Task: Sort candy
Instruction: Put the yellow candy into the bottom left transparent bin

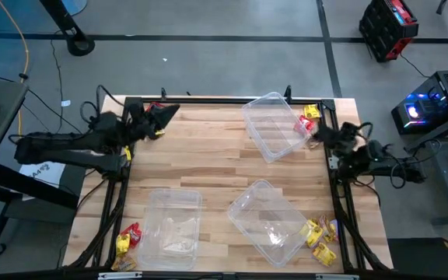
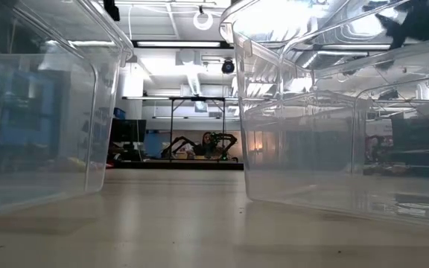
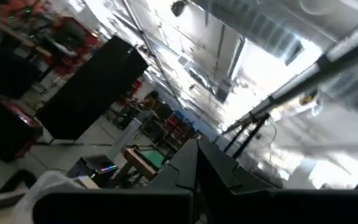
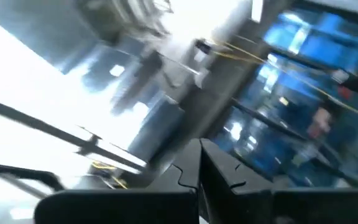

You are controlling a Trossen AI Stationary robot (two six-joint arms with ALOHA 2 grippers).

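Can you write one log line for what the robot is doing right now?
left gripper: shut, empty, far-left edge | right gripper: shut, empty, right edge | candy: in corners | tubs: look empty

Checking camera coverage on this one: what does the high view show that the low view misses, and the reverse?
Only the high view shows the shiny wrapped candy: yellow and red packets at the near-left corner, the near-right corner and beside the far tub. It also shows the left gripper, shut, at the table's far-left edge.

Only the low view shows the room behind, with ceiling lights.

Both show the clear rectangular plastic tubs and the light wooden table.
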